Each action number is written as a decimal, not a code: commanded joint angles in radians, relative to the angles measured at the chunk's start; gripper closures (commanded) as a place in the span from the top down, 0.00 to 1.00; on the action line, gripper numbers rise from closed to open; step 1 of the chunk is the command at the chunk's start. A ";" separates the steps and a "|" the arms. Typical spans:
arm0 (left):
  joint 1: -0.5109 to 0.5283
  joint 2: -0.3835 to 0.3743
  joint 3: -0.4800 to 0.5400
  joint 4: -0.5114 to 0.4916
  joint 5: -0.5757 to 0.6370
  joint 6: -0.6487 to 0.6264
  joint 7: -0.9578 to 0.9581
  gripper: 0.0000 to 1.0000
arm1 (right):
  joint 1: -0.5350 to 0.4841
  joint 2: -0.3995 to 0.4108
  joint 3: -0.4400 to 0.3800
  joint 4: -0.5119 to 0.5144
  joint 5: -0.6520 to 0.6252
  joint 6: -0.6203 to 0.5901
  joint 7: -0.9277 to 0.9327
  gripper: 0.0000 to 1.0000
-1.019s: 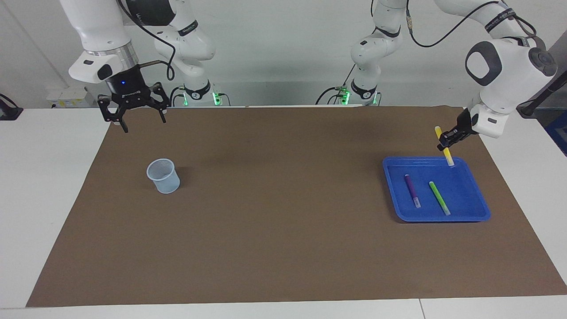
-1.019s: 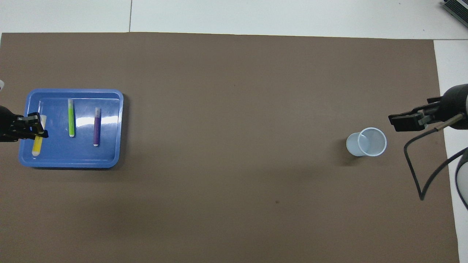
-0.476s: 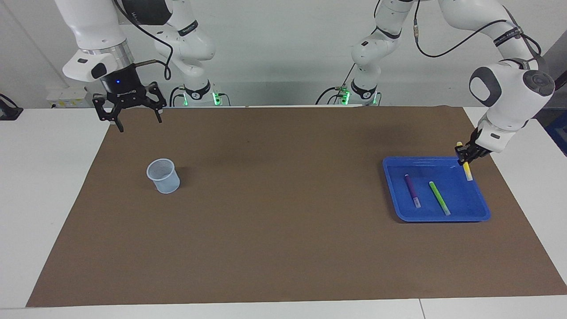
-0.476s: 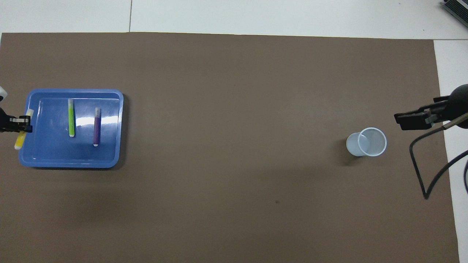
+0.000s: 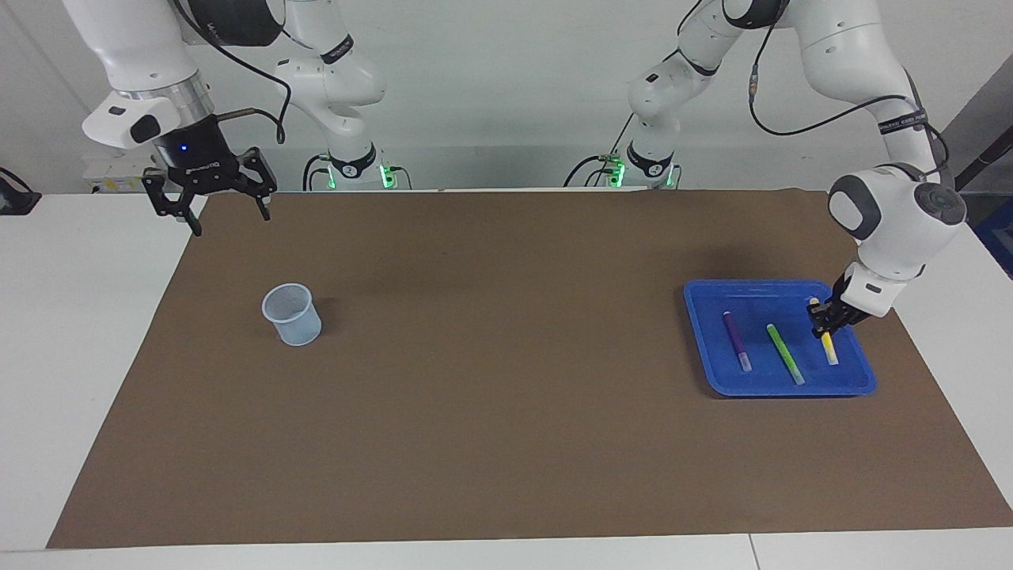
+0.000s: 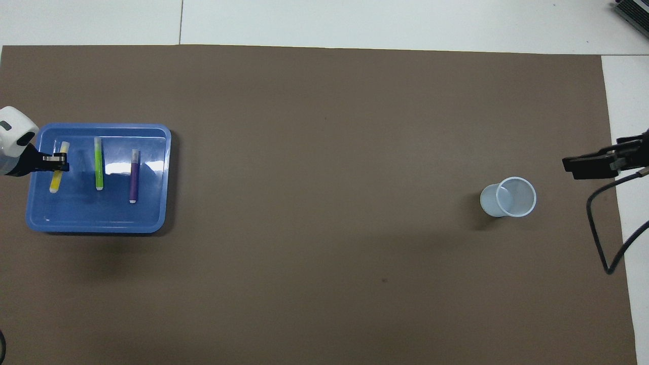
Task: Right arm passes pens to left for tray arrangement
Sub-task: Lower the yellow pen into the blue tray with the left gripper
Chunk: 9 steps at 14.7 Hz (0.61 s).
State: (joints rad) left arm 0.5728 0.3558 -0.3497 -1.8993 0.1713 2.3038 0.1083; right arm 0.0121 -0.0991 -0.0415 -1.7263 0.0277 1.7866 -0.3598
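Observation:
The blue tray (image 5: 760, 286) (image 6: 101, 227) sits at the left arm's end of the mat. A purple pen (image 5: 736, 341) (image 6: 134, 175) and a green pen (image 5: 785, 354) (image 6: 99, 170) lie side by side in it. My left gripper (image 5: 823, 316) (image 6: 59, 162) is low inside the tray, shut on the yellow pen (image 5: 828, 348) (image 6: 55, 180). That pen slants down beside the green one, its lower end at the tray floor. My right gripper (image 5: 229, 218) (image 6: 590, 165) hangs open and holds nothing, over the mat's edge at the right arm's end.
A small translucent bluish cup (image 5: 293, 315) (image 6: 508, 197) stands on the brown mat (image 5: 491, 380) toward the right arm's end. White tabletop (image 5: 71, 332) surrounds the mat. The right arm's black cable (image 6: 603, 238) loops over the mat's edge.
My left gripper has come down with the yellow pen from above the tray's rim into the tray, beside the green pen. My right gripper has drifted outward from the cup, still open.

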 commanded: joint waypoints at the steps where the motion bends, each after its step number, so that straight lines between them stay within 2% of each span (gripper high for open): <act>1: 0.012 0.035 0.001 -0.001 0.022 0.067 0.007 0.00 | 0.035 0.032 -0.032 0.016 -0.023 -0.015 0.009 1.00; 7: 0.010 0.037 0.006 -0.014 0.022 0.074 0.005 0.01 | 0.035 0.062 -0.037 0.050 -0.025 -0.029 0.018 1.00; 8: 0.012 0.037 0.006 -0.015 0.022 0.075 0.004 0.90 | 0.035 0.062 -0.047 0.051 -0.023 -0.036 0.033 1.00; 9: 0.012 0.037 0.006 -0.015 0.022 0.077 0.005 1.00 | 0.038 0.062 -0.054 0.053 -0.023 -0.044 0.068 1.00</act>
State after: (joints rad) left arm 0.5734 0.3954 -0.3394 -1.8996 0.1723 2.3591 0.1085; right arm 0.0344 -0.0531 -0.0715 -1.7072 0.0277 1.7780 -0.3467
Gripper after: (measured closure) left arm 0.758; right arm 0.000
